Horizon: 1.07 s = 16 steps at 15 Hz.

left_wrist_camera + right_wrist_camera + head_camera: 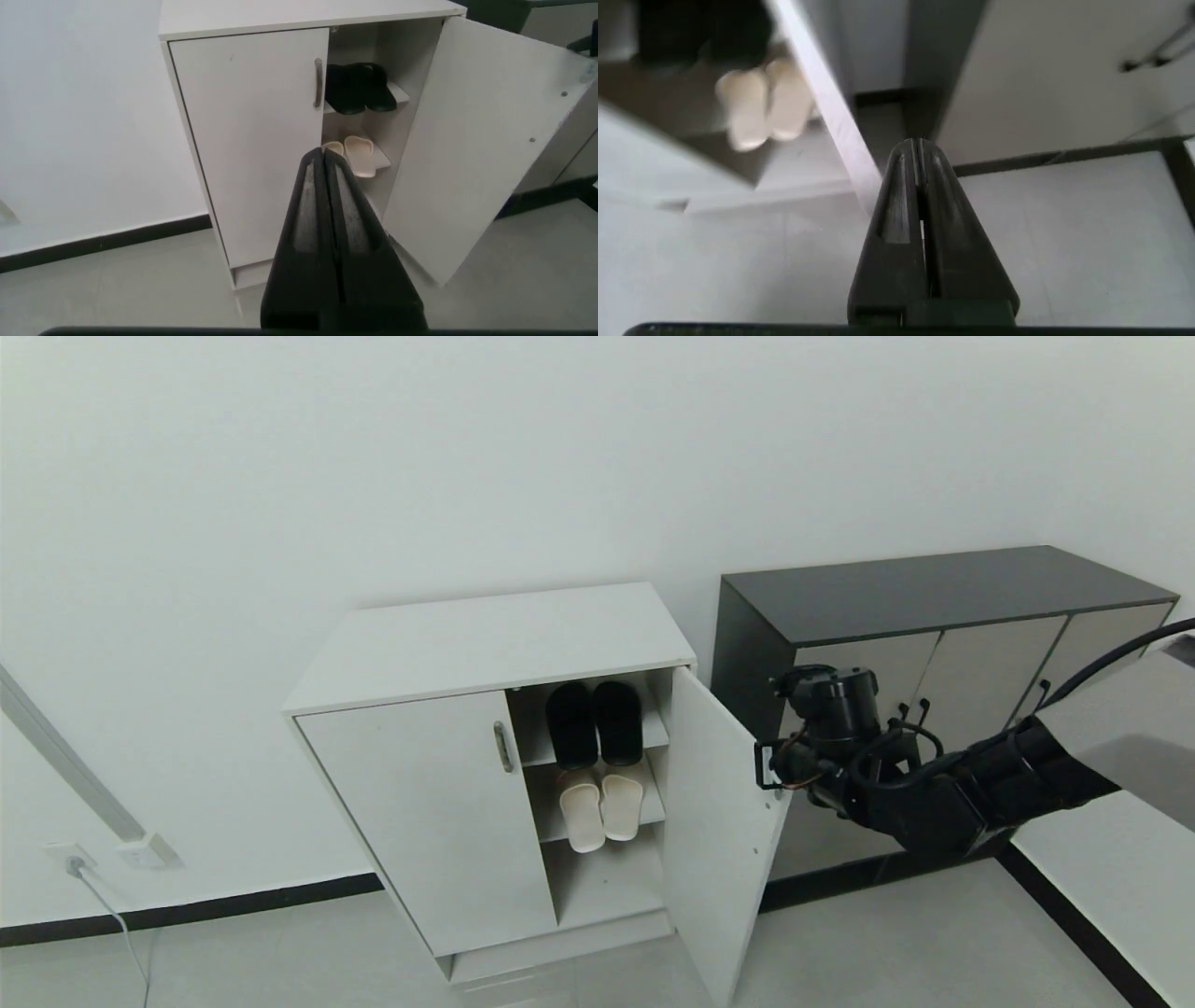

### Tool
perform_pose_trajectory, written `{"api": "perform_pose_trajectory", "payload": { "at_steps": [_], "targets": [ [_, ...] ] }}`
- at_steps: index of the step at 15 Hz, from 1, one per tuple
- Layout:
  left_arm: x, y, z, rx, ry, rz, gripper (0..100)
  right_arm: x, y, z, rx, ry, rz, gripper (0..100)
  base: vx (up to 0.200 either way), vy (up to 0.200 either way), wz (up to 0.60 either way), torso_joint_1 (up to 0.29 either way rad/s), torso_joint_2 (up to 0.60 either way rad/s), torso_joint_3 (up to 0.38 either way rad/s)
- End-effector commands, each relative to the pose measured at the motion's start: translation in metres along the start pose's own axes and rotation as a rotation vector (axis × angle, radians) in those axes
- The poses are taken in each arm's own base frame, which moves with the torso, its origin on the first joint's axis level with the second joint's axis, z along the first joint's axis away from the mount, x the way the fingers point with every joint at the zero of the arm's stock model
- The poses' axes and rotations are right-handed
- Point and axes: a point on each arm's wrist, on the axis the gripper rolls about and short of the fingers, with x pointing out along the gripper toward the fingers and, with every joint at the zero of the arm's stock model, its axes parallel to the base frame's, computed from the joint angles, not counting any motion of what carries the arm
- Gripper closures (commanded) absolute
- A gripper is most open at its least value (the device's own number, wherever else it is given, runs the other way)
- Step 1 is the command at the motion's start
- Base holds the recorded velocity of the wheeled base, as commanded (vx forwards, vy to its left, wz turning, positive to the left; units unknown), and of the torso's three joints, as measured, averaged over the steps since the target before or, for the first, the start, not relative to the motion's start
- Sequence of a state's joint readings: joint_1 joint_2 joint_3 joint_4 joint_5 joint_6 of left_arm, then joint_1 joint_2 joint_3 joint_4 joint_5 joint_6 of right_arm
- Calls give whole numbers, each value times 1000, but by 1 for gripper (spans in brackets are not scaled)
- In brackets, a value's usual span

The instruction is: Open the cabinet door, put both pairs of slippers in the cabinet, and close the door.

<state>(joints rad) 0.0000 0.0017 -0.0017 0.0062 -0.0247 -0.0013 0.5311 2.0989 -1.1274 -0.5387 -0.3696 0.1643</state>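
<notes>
Right gripper [767,765]: fingers pressed together with nothing between them; the tip sits just beside the outer edge of the open door, at about mid-height (whether it touches the panel I cannot tell).
Left gripper [324,154]: fingers closed flat against each other, holding nothing; it hangs in front of the cabinet, well apart from it and facing the closed door.
Open door [719,821]: the cabinet's right-hand door, swung out toward the robot, its thin edge next to the right gripper.
Closed door [429,812]: the left-hand door, shut flush, with a slim metal handle [503,747] upright near its inner edge.
White slippers [602,810]: a pair side by side on the middle shelf, their ends jutting past the shelf's front edge.
Black slippers [595,721]: a pair side by side on the top shelf, directly above the white ones.
Cabinet [485,639]: white, standing on the pale floor against the wall.
Dark cabinet [934,588]: just to the right of the white one, behind the right arm, doors shut.
Wall outlet [70,854]: low on the wall at far left, a cable hanging from it.
</notes>
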Motion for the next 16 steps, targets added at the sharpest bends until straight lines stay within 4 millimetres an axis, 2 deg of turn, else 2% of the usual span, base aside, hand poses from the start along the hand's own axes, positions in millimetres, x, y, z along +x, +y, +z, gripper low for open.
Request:
{"api": "perform_pose_trajectory", "payload": {
  "at_steps": [1, 3, 6, 12, 16],
  "targets": [
    [0, 0, 0, -3, 0, 0, 100, -19, 19, 1, -16, -13, 57, 100, 0, 0, 0, 0, 0, 0],
    [0, 0, 0, -5, 0, 11, 100, -31, 30, -2, -33, -9, 91, 100, 0, 0, 0, 0, 0, 0],
    [0, 0, 0, -6, 0, 11, 100, -43, 36, -3, -46, -12, 124, 100, 0, 0, 0, 0, 0, 0],
    [0, 0, 0, -6, 0, 11, 100, -48, 38, -6, -61, -4, 133, 100, 0, 0, 0, 0, 0, 0],
    [0, 0, 0, -8, 0, 11, 100, -50, 38, -11, -63, 6, 170, 100, 0, 0, 600, 1, 2, 0]
  ]
}}
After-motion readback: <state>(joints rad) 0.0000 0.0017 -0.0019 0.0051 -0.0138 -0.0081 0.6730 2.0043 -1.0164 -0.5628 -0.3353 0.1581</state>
